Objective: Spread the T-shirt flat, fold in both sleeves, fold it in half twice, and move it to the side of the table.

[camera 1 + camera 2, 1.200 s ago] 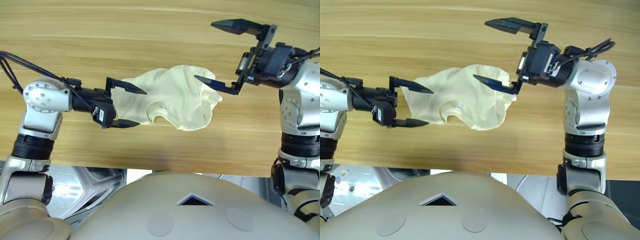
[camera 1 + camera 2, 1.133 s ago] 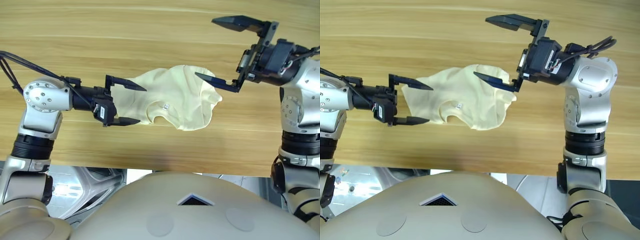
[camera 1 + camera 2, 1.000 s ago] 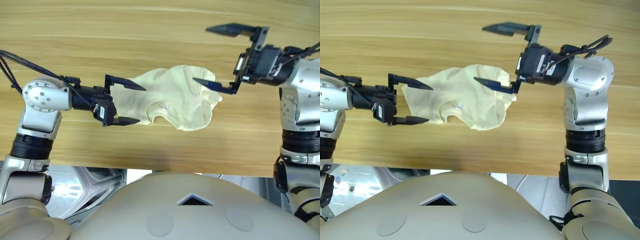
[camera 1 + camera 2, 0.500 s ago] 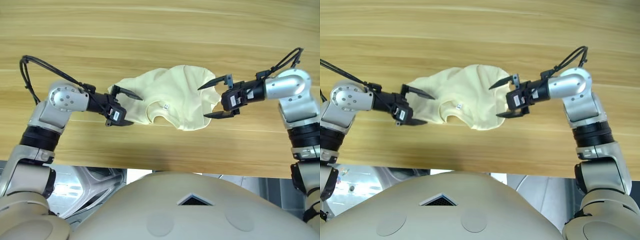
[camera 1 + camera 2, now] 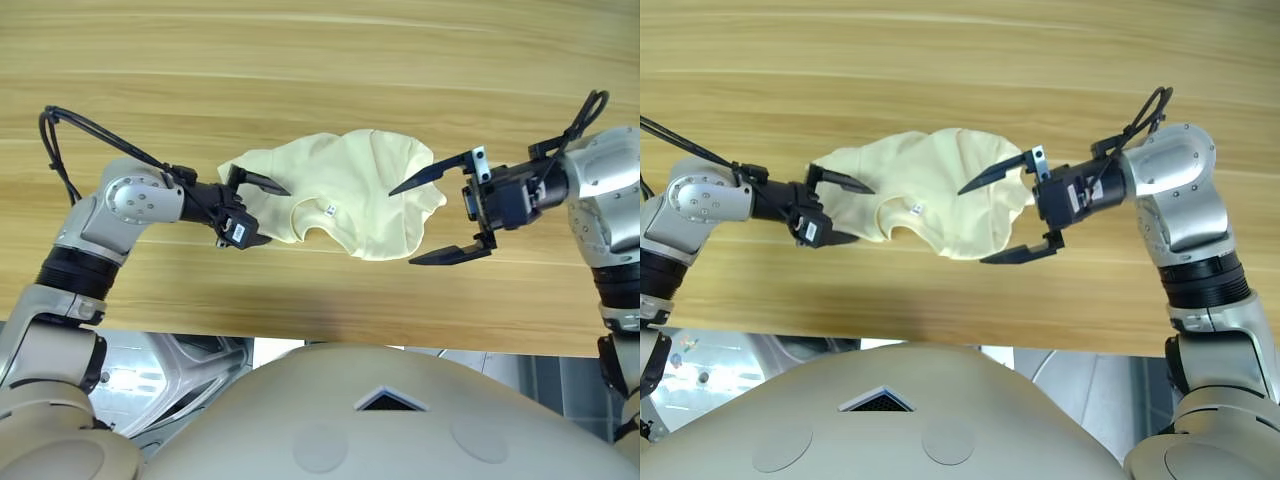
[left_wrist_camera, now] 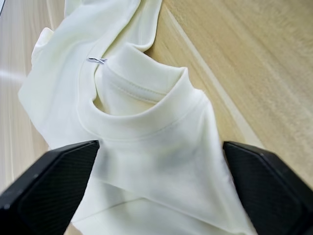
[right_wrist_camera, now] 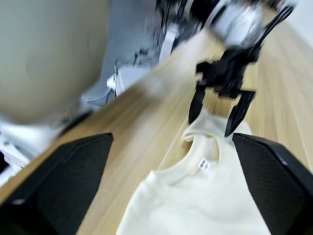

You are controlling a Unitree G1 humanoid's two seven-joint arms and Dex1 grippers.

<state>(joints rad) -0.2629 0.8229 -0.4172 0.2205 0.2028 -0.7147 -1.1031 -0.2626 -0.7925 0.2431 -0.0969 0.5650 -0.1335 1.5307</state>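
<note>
The desk [image 5: 300, 60] is offering bare wood on all sides of the T-shirt [image 5: 350, 185]: a broad band is running toward the far edge, open strips are lying to the left and right behind both arms, and a narrower strip is separating the garment from the near edge. The T-shirt is lying bunched near the middle of the desk, not spread flat. The left hand [image 5: 275, 213] is standing released, its two fingers well apart and flanking the left end of the garment; in the left wrist view the cloth [image 6: 146, 161] is filling the gap between the fingers and overlapping their inner edges, but no fold is being pinched. The right hand [image 5: 402, 226] is gaping too, grasping nothing: its upper finger is reaching over the right part of the garment, and its lower finger is pointing along the garment's near right edge, above bare wood. Whether either finger is touching the cloth cannot be told. The garment is a soft, pale cream knit, rumpled into rounded folds, with a thicker stitched collar [image 6: 142, 132] curving around the neck opening, which is facing the near edge. A small white label [image 5: 327, 211] is showing inside the collar. The desk surface is a smooth, light wood grain with long parallel seams. The fingers of both hands are black, flat and tapering to points.
</note>
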